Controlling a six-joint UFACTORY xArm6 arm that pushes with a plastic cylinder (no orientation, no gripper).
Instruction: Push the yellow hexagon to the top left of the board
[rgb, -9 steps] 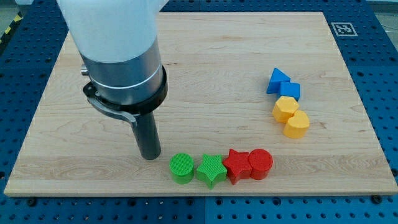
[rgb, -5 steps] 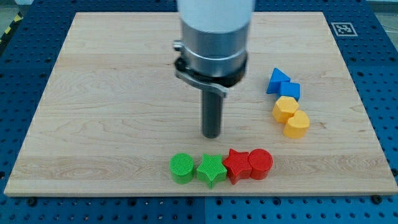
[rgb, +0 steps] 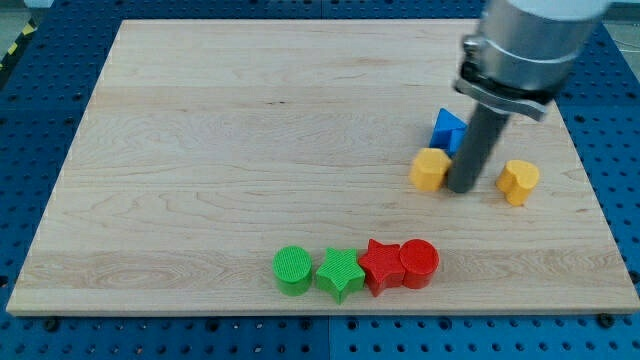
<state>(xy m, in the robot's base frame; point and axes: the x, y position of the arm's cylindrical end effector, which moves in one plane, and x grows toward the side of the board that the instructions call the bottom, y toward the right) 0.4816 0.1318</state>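
Observation:
The yellow hexagon lies right of the board's middle. My tip stands just to its right, touching or nearly touching it. A second yellow block, heart-like in shape, lies to the right of my tip, apart from it. A blue triangle block sits just above the hexagon; my rod hides what is behind it to the right of the triangle.
A row along the view's bottom holds a green cylinder, a green star, a red star and a red cylinder. The wooden board lies on a blue perforated table.
My tip has swept from the board's lower left to the right and into the yellow pair. The hexagon has shifted left and the yellow heart right and up; they are now apart.

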